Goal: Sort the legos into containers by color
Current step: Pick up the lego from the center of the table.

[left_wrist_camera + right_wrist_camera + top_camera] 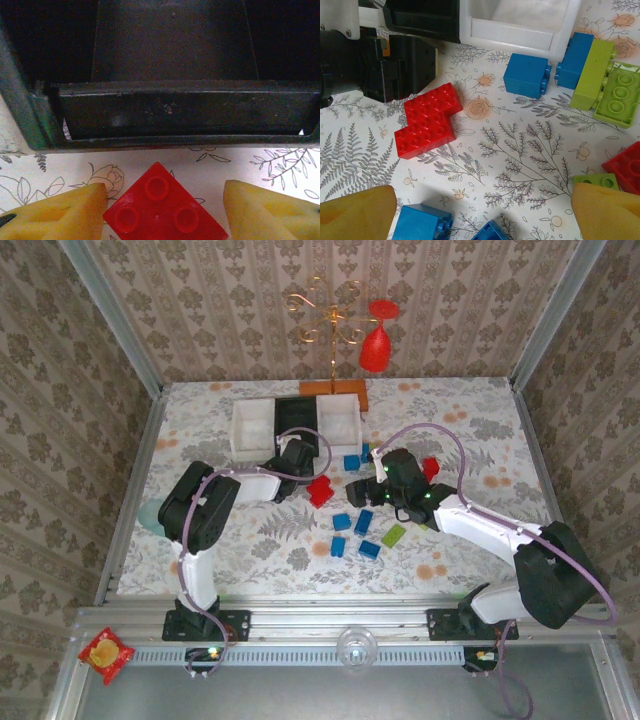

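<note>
**Bins.** The row of three bins [250, 405], white, black, white, stands near the far edge of the worktop [200, 550], left of centre, open tops up. Judgement: set there so that either arm can drop bricks in from the near side.

**Left gripper.** The left gripper [165, 212] sits low, facing the near wall of the black bin [175, 107]. Its jaws stand partly apart with a red brick [159, 197] between the tips, one corner against the left pad [65, 215]. Whether the brick is pinched or merely straddled cannot be told. Judgement: red is intended for the black bin.

**Right gripper.** The right gripper [482, 215] hangs wide apart, holding nothing, above the loose bricks at mid-worktop, apparently lining up a pick.

**Bricks.** A stepped red pair [427, 120] lies just beside the left arm. Blue bricks [526, 75] and lime green bricks [615, 97] lie close to the white bin [520, 37]. Most bricks lie loose, so sorting is judged to be at an early stage.

**Surface and room.** A pale cloth [270, 530] printed with leaves and flowers covers the worktop, lying flat. Patterned wallpaper [200, 310] lines three sides. At the far edge a gold wire stand [325, 310] carries a red wine glass [375, 345]. A snack packet [105, 652] lies off the near-left corner.
</note>
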`<state>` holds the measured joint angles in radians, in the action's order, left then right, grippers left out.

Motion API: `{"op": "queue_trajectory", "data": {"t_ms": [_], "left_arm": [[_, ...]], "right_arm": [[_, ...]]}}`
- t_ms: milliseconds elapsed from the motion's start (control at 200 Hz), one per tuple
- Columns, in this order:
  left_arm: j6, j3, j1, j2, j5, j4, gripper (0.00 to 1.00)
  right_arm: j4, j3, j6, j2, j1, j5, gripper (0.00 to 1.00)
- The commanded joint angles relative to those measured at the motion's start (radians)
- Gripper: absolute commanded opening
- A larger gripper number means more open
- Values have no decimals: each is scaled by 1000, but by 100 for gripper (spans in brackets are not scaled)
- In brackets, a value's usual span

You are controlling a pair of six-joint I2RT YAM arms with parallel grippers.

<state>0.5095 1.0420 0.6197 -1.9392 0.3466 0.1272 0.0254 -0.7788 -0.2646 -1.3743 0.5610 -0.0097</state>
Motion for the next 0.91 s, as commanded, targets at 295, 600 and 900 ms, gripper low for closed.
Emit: {"op": "queue_trajectory", "data": {"t_ms": [295,600,900], "left_arm": [[-2,78,8,-80,38,-34,64],[-6,-69,9,15,84,26,48],[-9,-133,-21,59,29,70,44]], "right_arm": [[-16,3,-4,-43,5,-19,92],[-13,1,0,-49,5,-17,92],[-16,-2,-3,-59,5,-22,92]]}}
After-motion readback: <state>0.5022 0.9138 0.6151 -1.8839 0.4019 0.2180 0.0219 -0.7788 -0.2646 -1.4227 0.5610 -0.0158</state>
